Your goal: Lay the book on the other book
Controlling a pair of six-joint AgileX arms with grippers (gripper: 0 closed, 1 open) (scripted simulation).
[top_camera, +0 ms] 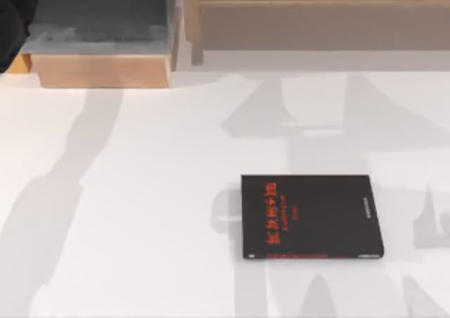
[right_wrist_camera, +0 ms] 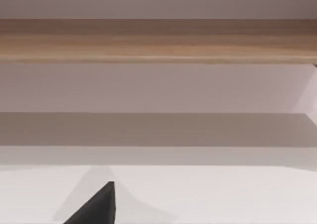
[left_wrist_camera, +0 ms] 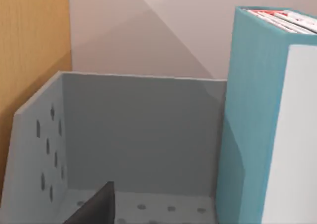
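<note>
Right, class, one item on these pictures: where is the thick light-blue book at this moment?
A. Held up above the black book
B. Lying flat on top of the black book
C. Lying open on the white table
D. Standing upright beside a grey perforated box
D: the left wrist view shows the light-blue book upright next to the grey perforated box, while in the top view the black book lies alone on the table.

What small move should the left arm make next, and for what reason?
Probably ease the left gripper sideways toward the teal book and line the fingers up on it. The book stands upright against the grey bin, ungrasped, while the black book lies flat on the table, waiting.
</note>
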